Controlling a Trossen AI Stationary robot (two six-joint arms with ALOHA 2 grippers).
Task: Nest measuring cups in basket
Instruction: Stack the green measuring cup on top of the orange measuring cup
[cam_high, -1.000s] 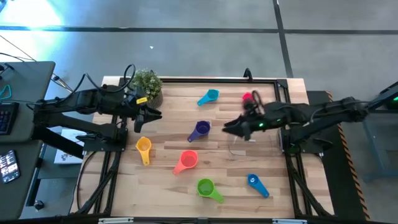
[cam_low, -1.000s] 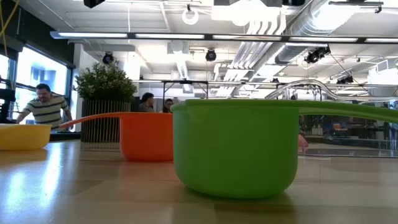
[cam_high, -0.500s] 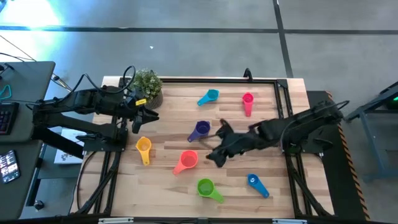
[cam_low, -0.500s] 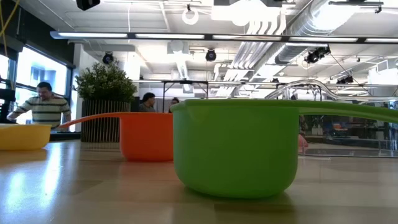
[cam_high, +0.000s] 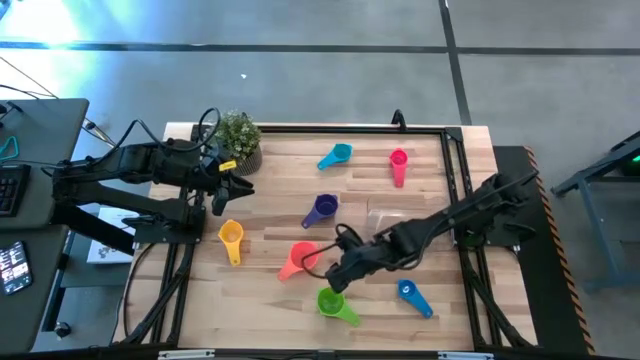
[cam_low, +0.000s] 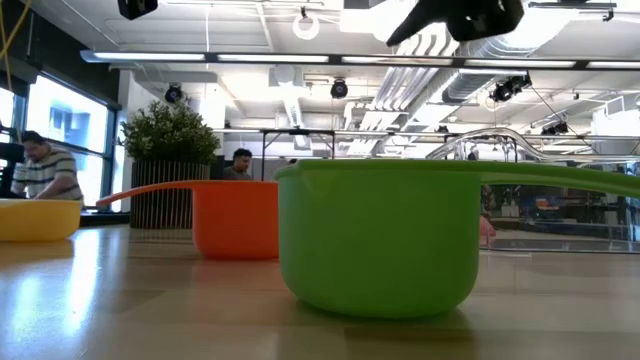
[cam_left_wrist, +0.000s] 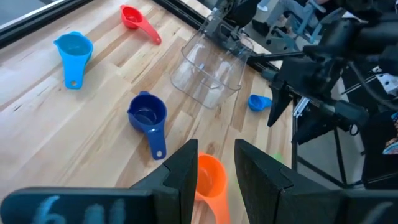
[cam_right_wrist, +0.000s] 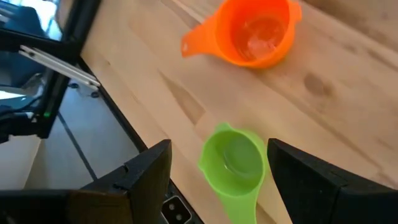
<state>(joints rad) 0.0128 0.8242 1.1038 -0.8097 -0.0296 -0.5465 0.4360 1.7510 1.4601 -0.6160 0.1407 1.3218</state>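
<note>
Green cup (cam_right_wrist: 232, 159) lies between the right gripper's (cam_right_wrist: 217, 171) open jaws, below.

The table (cam_high: 270, 215) is pale wood planks with visible grain and a light sheen. The cups, such as the green cup (cam_low: 378, 238) and the orange cup (cam_right_wrist: 256, 31), are smooth plastic with a soft gloss. The basket (cam_left_wrist: 208, 73) is clear, glossy plastic. The right gripper (cam_right_wrist: 217, 180) has matt dark fingers (cam_right_wrist: 146, 174).
</note>
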